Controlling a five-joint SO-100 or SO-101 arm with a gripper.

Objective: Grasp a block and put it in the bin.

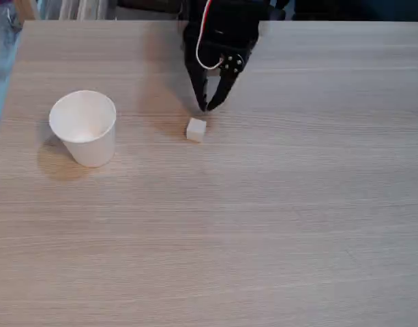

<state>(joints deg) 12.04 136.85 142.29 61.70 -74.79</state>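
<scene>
On table point(263, 225): plain block point(196, 129), unmarked bin point(84, 127), no legible writing.

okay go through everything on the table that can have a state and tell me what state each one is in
block: lying on the table, free, not gripped.
paper cup: upright, mouth open, nothing visible inside.
gripper: pointing down just behind the block, fingertips together, holding nothing.
</scene>
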